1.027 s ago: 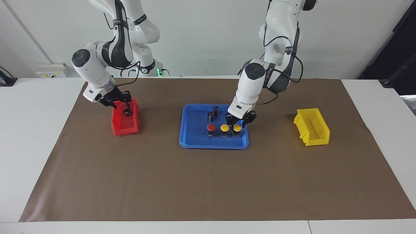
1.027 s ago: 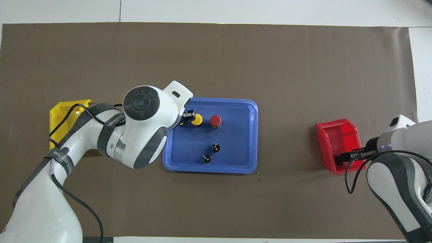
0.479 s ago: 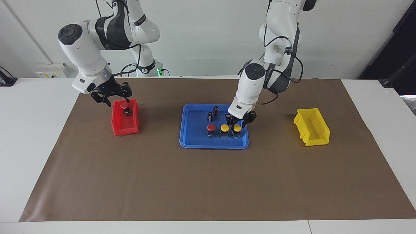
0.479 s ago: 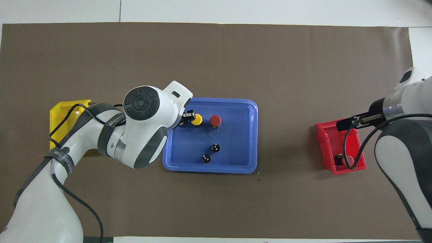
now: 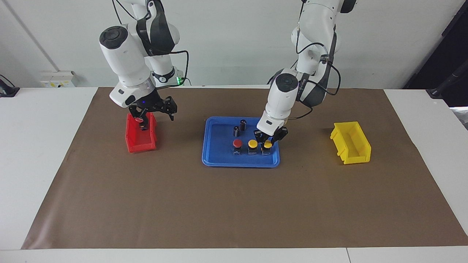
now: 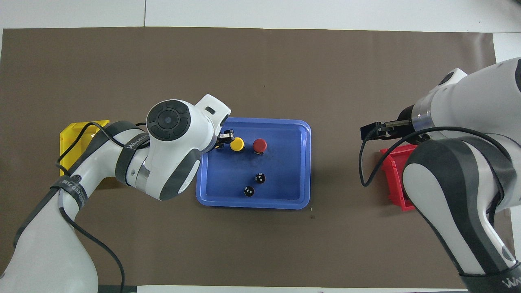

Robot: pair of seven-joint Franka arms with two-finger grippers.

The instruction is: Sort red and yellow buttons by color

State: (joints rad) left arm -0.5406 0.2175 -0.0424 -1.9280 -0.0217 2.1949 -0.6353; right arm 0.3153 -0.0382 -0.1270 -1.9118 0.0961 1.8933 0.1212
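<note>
1. Three buttons stand in a row in the blue tray (image 5: pixel 215 160): a red button (image 5: pixel 237 143), a yellow button (image 5: pixel 252 144) beside it, and a second yellow button (image 5: pixel 267 144) at the end toward the left arm.
2. The left gripper (image 5: pixel 268 140) is down in the tray with its fingers closed on that end yellow button.
3. Another red button (image 5: pixel 139 120) sits inside the red bin (image 5: pixel 140 144), toward the right arm's end of the table.
4. The right gripper (image 5: pixel 153 111) hangs raised over the mat (image 5: pixel 234 212) by the red bin's rim, fingers spread wide, holding nothing.
5. Two dark cylinders (image 5: pixel 240 127) stand in the tray, nearer the robots than the buttons.
6. The yellow bin (image 5: pixel 351 142) sits toward the left arm's end, well apart from the tray.
</note>
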